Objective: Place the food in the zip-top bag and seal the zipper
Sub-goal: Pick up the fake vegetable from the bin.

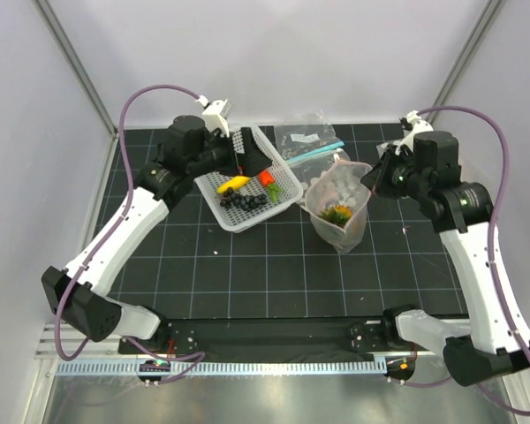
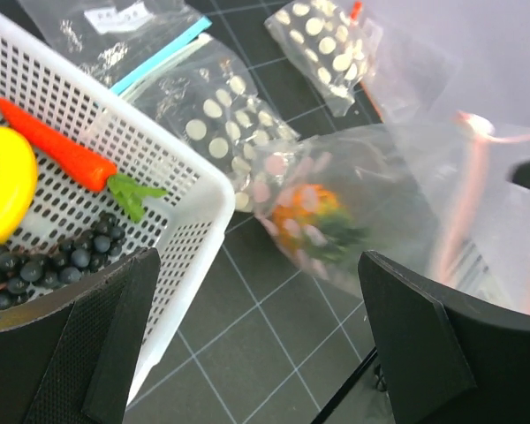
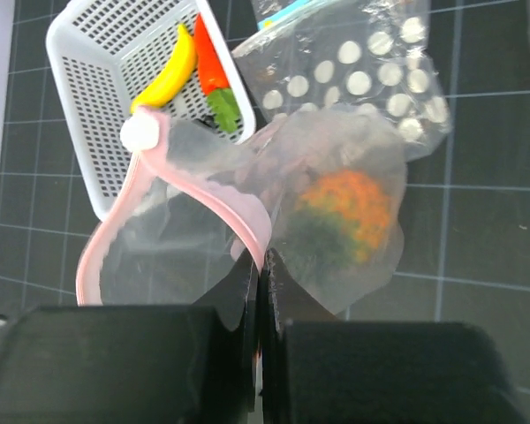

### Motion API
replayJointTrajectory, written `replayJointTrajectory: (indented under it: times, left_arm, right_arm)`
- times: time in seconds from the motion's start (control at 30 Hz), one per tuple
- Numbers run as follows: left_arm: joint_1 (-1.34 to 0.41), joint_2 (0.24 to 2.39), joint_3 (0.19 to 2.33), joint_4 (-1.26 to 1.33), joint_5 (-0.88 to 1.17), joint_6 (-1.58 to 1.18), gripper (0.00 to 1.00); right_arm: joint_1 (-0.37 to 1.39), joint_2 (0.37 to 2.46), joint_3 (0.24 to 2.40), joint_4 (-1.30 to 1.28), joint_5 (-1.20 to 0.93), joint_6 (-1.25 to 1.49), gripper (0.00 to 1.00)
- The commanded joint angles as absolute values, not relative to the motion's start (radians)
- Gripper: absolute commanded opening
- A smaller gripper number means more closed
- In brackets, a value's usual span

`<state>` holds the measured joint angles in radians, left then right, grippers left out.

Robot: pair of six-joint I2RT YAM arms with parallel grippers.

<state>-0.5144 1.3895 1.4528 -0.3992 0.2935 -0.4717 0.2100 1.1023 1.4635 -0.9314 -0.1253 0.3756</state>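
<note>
Black gridded desk (image 1: 247, 265) fills most of the overhead shot. The white mesh basket (image 2: 214, 190) sits upper centre there, with its far corner hidden under the left arm. Just to its right, the zip-top bag (image 1: 336, 190) stands with its mouth gaping.

The left tool (image 2: 261, 327) is spread wide and gripping nothing, over the basket's corner. The right tool (image 3: 261, 291) is clenched on the bag's mouth edge, and its pads hide the pinch point.

The pineapple (image 3: 349, 208) is inside the bag, just an orange-green blur through the plastic. The banana (image 3: 170, 72), grapes (image 2: 53, 261) and carrot (image 3: 210, 66) are in the basket. The left wrist view cuts off the banana and partly hides the grapes behind a finger.

The zipper (image 3: 214, 201) curves pink along the open mouth, unsealed.
</note>
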Motion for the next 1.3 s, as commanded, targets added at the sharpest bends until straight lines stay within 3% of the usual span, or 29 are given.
replayJointTrajectory:
  times: [0.0, 0.13, 0.27, 0.57, 0.9, 1.27]
  left_arm:
    - [-0.518, 1.426, 1.485, -0.436, 0.262, -0.486, 1.0]
    - [-0.518, 1.496, 1.5, -0.448, 0.23, -0.495, 1.0]
    - [-0.515, 1.565, 1.512, -0.439, 0.16, -0.531, 1.0]
    - [-0.474, 1.854, 1.621, -0.407, 0.086, -0.722, 1.0]
    - [-0.472, 2.152, 1.798, -0.368, 0.064, -0.905, 1.0]
    - [-0.472, 2.23, 1.707, -0.244, -0.04, -1.152, 0.77]
  right_arm:
    - [0.21, 1.04, 1.558, -1.035, -0.028, 0.302, 0.01]
    - [0.21, 1.051, 1.657, -1.124, 0.07, 0.258, 0.01]
    - [0.212, 1.084, 1.669, -1.111, 0.012, 0.255, 0.01]
    - [0.23, 1.141, 1.349, -0.902, -0.129, 0.311, 0.01]
    - [0.316, 1.173, 1.235, -0.762, -0.132, 0.351, 0.01]
    - [0.318, 1.149, 1.212, -0.73, -0.143, 0.362, 0.01]
